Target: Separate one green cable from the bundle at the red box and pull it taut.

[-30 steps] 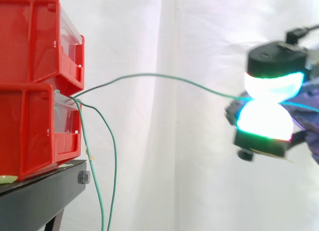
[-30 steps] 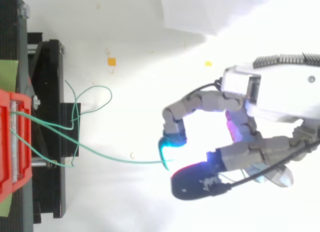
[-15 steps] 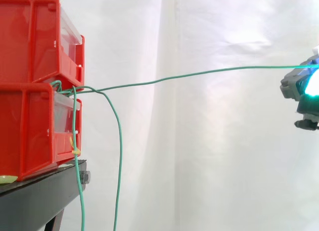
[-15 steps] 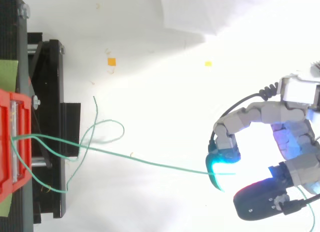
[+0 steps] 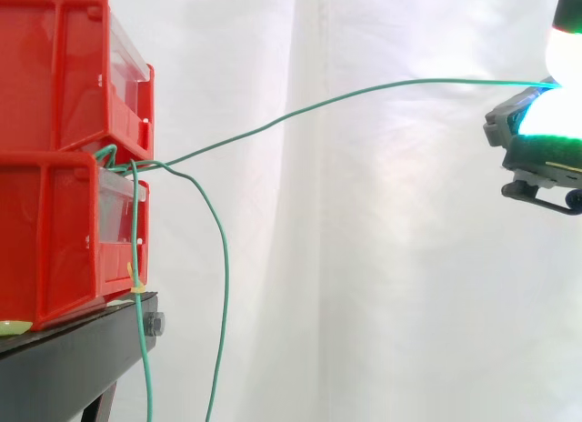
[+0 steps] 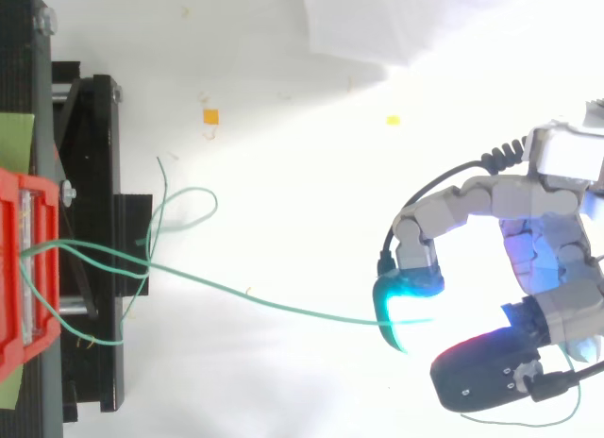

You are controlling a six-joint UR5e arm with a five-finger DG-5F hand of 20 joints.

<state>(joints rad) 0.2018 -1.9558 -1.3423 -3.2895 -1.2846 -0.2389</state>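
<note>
no legible text or numbers

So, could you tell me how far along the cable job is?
Done: one thin green cable is lifted clear of the other green cables, which hang down from the stacked red plastic bins. In hand: the robot hand pinches it between its glowing fingertips. Left: in the side view the cable arcs rather than running straight, so it probably needs more pull to be taut.
</note>
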